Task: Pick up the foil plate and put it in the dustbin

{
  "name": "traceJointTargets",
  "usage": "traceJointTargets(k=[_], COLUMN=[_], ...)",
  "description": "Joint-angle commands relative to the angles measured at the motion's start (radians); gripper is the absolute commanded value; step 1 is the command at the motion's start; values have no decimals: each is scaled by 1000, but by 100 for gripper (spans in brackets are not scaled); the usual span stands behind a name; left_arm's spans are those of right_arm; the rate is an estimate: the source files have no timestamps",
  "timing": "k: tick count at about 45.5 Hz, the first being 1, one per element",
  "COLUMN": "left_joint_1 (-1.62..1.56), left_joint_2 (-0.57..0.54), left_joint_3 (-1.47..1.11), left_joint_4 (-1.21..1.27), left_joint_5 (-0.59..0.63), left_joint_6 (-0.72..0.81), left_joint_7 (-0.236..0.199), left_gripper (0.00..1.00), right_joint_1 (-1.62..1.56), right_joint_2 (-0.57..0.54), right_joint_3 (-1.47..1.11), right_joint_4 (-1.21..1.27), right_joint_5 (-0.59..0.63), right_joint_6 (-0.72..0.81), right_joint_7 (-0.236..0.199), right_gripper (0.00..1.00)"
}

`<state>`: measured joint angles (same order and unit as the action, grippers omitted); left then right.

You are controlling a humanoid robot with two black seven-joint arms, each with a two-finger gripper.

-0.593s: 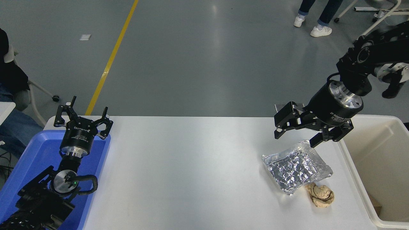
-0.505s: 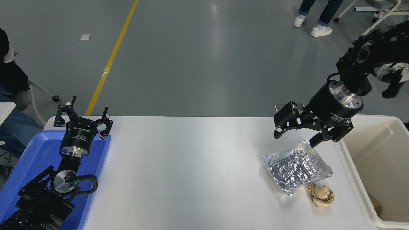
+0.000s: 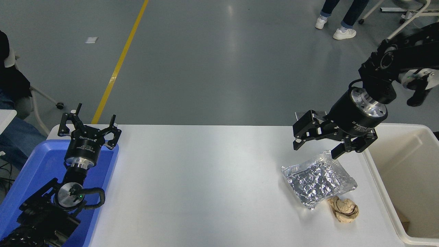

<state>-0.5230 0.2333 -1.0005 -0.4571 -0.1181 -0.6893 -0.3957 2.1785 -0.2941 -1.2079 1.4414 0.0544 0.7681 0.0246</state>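
White table (image 3: 205,178) on a grey floor. Dustbin (image 3: 425,236) at the right edge, blue tray (image 3: 31,171) far left. Left gripper (image 3: 90,127) parked over the tray, fingers spread. Right gripper (image 3: 317,149) spread, hanging over the foil plate's (image 3: 317,181) far edge. Plate lies flat beside the dustbin, paper ball (image 3: 344,209) at its near corner. Likely light, thin, easily crushed; pinch the raised rim.

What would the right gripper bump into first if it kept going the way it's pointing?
Probably the white table, just beyond the foil plate's far-left corner. The right gripper is open, pointing down and left, so it may clip that rim instead; depth is unclear.
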Motion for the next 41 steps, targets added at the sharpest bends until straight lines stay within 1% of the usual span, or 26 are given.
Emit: traceJointTargets(k=[1,5,14,18,21,23,27,31,33,39,41], left_joint_1=[0,0,-2,-2,-2,0,-2,-2,-2,-2,-3], left_joint_2=[0,0,0,0,0,0,0,0,0,0,0], left_joint_3=[-1,0,0,2,2,2,2,2,2,2,2], left_joint_4=[0,0,0,0,0,0,0,0,-2,0,-2], left_joint_5=[0,0,0,0,0,0,2,2,2,2,2], left_joint_6=[1,1,-1,-1,-1,-1,-1,-1,-1,-1,-3], left_joint_7=[0,0,0,0,0,0,1,1,1,1,3], left_gripper=[100,100,100,100,100,100,100,100,100,100,100], right_joint_1=[-28,-69,-210,-270,-325,-377,-520,-667,-750,-880,-934], right_joint_2=[0,-52,-198,-229,-229,-224,-209,-154,-131,-117,-112], right_joint_3=[-2,-1,22,51,76,100,154,168,179,223,252], right_joint_4=[-3,-3,-18,-62,-111,-153,-251,-382,-447,-552,-605], right_joint_5=[-7,-47,-280,-343,-378,-404,-464,-542,-557,-565,-587], right_joint_6=[-1,-6,-76,-113,-147,-200,-347,-481,-553,-627,-651], right_joint_7=[0,2,3,3,3,3,3,3,2,2,3], right_gripper=[100,100,100,100,100,100,100,100,100,100,100])
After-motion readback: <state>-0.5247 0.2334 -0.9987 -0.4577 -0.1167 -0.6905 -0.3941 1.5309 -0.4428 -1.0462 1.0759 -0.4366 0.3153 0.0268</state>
